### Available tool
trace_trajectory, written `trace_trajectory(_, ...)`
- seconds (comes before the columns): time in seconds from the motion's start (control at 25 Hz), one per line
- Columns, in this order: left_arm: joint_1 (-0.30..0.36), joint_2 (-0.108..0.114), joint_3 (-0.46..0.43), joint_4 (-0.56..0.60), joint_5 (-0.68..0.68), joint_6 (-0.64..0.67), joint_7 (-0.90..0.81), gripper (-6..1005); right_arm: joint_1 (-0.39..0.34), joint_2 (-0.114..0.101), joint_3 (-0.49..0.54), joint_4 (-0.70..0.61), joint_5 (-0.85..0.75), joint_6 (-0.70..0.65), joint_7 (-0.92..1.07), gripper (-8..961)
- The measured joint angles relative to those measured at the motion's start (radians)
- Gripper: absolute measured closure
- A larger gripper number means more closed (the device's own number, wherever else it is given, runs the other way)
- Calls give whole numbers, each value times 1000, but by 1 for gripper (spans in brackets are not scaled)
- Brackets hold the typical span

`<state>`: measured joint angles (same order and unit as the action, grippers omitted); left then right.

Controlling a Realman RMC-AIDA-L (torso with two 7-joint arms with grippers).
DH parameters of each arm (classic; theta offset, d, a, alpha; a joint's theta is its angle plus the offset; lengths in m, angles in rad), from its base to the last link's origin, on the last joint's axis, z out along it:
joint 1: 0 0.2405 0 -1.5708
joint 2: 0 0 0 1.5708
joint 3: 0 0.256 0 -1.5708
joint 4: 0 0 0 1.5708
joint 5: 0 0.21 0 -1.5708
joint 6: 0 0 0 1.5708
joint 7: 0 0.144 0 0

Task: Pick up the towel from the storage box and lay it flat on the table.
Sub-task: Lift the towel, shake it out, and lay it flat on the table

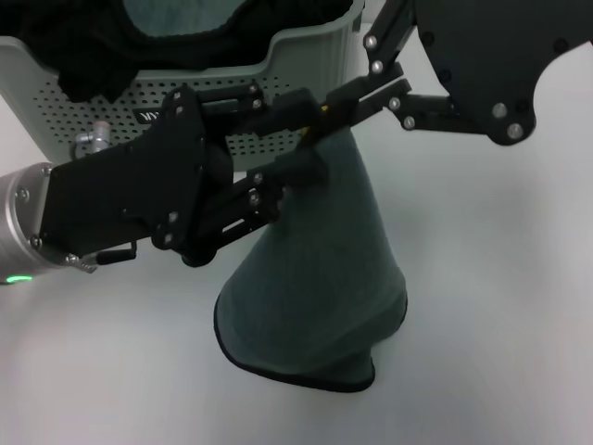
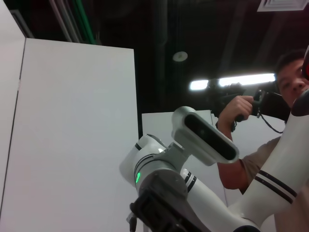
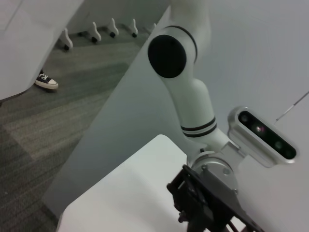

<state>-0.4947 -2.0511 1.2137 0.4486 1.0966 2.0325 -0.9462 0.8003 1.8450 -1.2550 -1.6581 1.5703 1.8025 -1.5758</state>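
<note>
The dark teal towel (image 1: 315, 269) hangs in a loose cone in front of the storage box (image 1: 296, 56). Its lower end with the black piping rests folded on the white table (image 1: 482, 306). My right gripper (image 1: 320, 120) reaches in from the upper right and is shut on the towel's top end. My left gripper (image 1: 310, 134) comes in from the left. Its jaws stand apart, one finger above the pinched top and the lower finger (image 1: 306, 169) against the towel. Neither wrist view shows the towel or the box.
All-black fabric (image 1: 102, 46) drapes over the box's front rim at the left. Bare tabletop lies to the right of and in front of the towel. The wrist views show my arms (image 2: 207, 135) and a person with a camera (image 2: 285, 96).
</note>
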Motion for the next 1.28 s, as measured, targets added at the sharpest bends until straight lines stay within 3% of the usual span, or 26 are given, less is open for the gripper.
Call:
trace_trajectory(0.48, -30, -12, 3, 3, 130, 0, 6, 660, -1, 23, 91, -33, -8, -4, -7, 943)
trace_trajectory(0.84, 8, -14, -7, 2, 117, -1, 20, 660, -30, 25, 167, -66, -23, -7, -2, 943)
trace_trajectory(1.28, 10, -22, -6, -22, 129, -3, 56, 660, -52, 62, 273, -89, -24, -19, -16, 943)
